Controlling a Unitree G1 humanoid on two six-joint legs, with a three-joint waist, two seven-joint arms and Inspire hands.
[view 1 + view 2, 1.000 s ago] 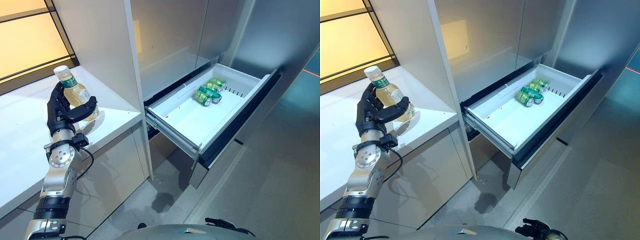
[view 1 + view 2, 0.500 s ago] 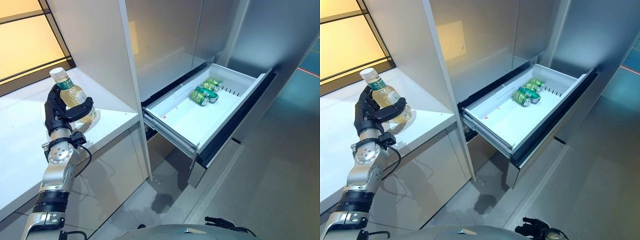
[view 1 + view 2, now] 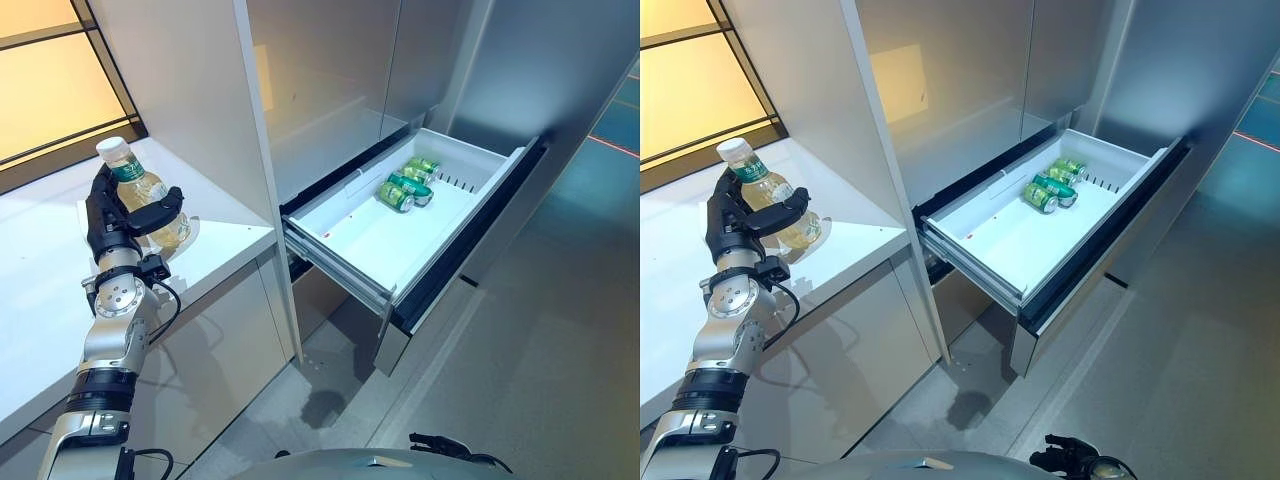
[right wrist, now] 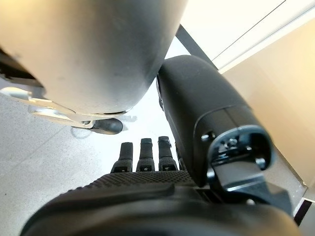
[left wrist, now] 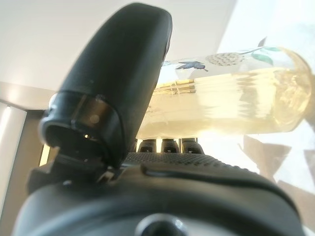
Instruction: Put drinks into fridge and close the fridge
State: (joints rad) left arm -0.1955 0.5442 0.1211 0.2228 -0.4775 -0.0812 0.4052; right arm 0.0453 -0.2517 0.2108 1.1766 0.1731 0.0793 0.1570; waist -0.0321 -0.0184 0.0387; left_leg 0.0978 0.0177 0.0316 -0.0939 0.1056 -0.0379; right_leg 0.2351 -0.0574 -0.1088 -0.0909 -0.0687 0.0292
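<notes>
A clear bottle [image 3: 147, 192] of yellow drink with a white cap and green label stands upright on the white counter [image 3: 40, 290] at the left. My left hand [image 3: 104, 216] is open around it, fingers behind and thumb across its front. In the left wrist view the thumb [image 5: 123, 73] lies over the bottle [image 5: 221, 98]. The fridge's white drawer [image 3: 350, 240] stands pulled out at the middle right, with green cans [image 3: 405, 186] lying at its far end. My right hand [image 4: 147, 206] hangs low over the floor, fingers straight, holding nothing.
The fridge's tall grey panel [image 3: 190, 90] rises between the counter and the drawer. The dark drawer front [image 3: 470, 240] juts into the grey floor [image 3: 540, 380]. A window with a dark frame [image 3: 60, 60] runs behind the counter.
The whole picture has shifted a little to the left, so the camera moved. My left hand stays open around the bottle at the same spot on the counter.
</notes>
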